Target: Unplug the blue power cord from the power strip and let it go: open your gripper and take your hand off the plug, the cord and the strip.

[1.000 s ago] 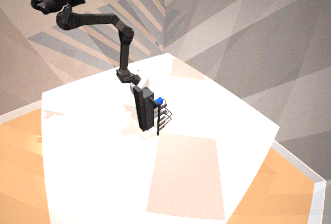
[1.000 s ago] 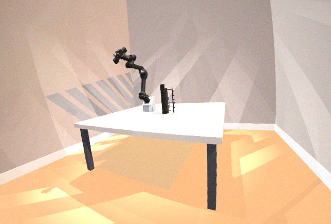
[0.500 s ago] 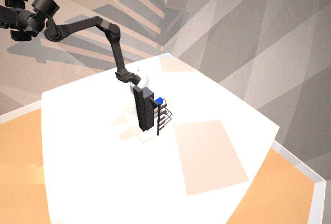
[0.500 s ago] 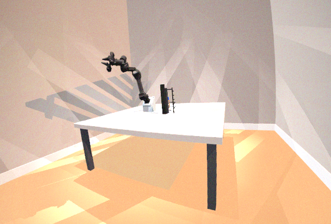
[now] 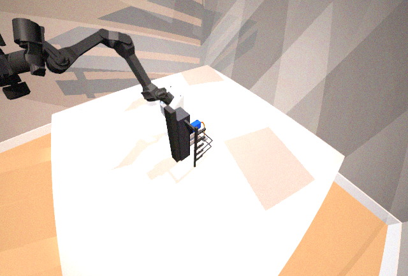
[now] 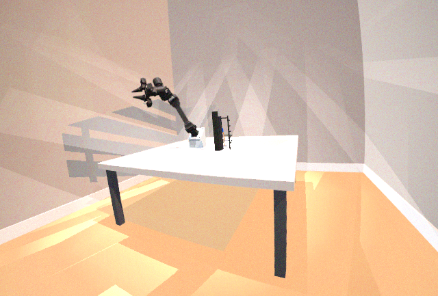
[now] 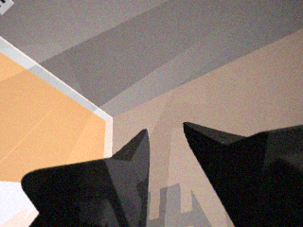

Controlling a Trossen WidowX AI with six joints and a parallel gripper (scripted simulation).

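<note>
jaws dark, pointed, partly closed on nothing; boxy blue plug [image 5: 196, 123]

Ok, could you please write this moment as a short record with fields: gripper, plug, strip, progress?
gripper: fingers narrowed with a gap, nothing between them; held up in the air, off to the side of the table
blue plug: seated near the top of the power strip, untouched
power strip: standing upright on the table
arm base: white block beside the strip
progress: plug not yet pulled out
</note>
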